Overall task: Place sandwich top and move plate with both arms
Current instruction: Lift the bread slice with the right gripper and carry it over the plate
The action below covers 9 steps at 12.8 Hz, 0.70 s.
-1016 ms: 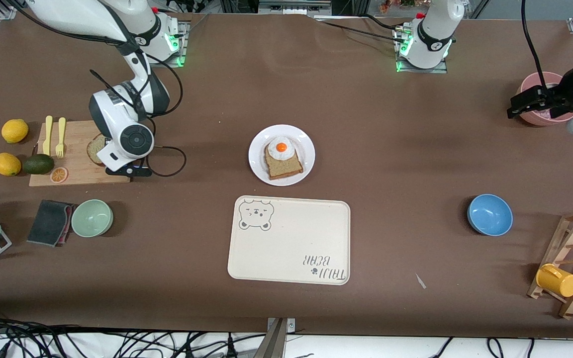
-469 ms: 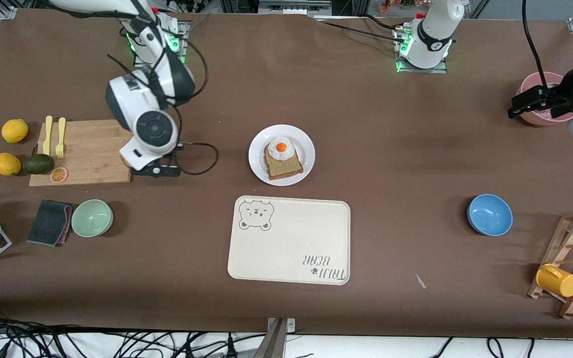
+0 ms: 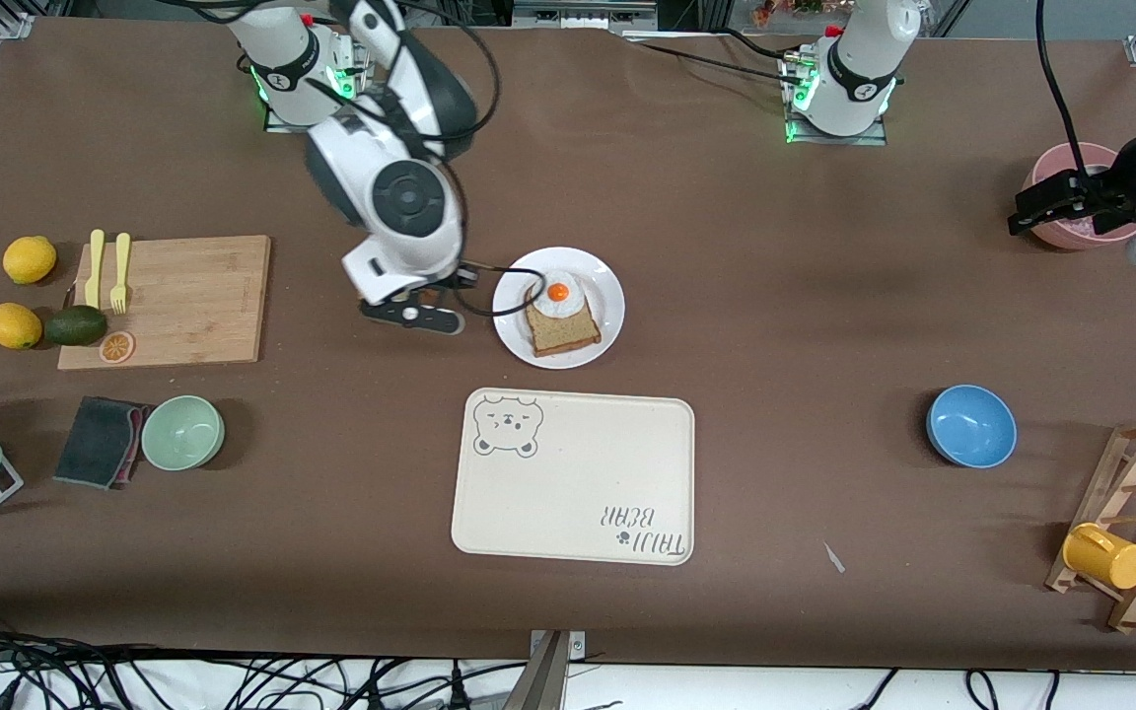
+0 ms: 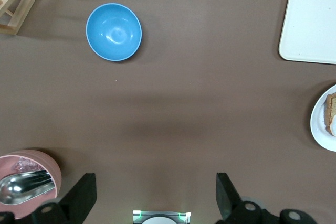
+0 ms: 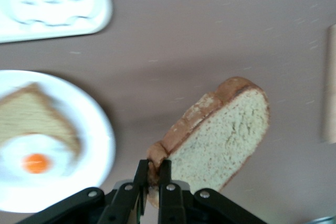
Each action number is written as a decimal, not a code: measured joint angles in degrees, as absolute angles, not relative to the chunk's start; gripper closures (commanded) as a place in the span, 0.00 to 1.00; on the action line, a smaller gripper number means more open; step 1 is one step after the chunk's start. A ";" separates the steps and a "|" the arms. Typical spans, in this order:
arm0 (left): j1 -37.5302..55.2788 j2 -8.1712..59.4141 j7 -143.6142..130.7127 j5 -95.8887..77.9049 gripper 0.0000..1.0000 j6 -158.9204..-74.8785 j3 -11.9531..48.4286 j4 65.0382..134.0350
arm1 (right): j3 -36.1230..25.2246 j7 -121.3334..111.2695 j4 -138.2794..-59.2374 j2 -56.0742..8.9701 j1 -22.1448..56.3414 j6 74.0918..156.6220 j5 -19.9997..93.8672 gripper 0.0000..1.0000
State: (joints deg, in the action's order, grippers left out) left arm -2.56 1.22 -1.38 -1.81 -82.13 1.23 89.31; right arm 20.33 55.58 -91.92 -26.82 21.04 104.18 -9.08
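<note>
Tan sandwich top pinched at its crust by right gripper, over bare table just beside white plate, left gripper spread wide, waiting over pink bowl.

You had two white jointed arms: the right arm showed dark grey joint bands, a round grey cap and looping black cables. The left arm stood on a metal base plate lit green. Both black grippers had angular fingers with small silver screws.
</note>
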 measured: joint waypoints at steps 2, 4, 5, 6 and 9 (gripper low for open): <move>-2.57 1.22 -1.38 -1.81 0.00 -82.13 1.19 89.37 | 20.32 61.95 -85.71 -31.91 26.21 104.45 -9.10 1.00; -2.57 1.22 -1.38 -1.81 0.00 -82.12 1.17 89.59 | 20.26 65.57 -82.39 -35.51 28.99 108.52 -9.11 1.00; -2.57 1.21 -1.38 -1.81 0.00 -82.12 1.16 89.72 | 20.24 66.93 -81.83 -36.63 29.62 112.01 -9.11 1.00; -2.57 1.22 -1.38 -1.81 0.00 -82.12 1.15 89.91 | 20.20 67.66 -81.54 -37.58 30.24 114.57 -9.12 1.00; -2.58 1.21 -1.38 -1.81 0.00 -82.11 1.12 90.39 | 19.33 68.70 -80.72 -39.13 32.65 116.41 -9.20 1.00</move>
State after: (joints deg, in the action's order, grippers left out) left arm -2.58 1.21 -1.38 -1.81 -82.11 1.12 90.39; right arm 19.33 68.70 -80.72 -39.13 32.65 116.41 -9.20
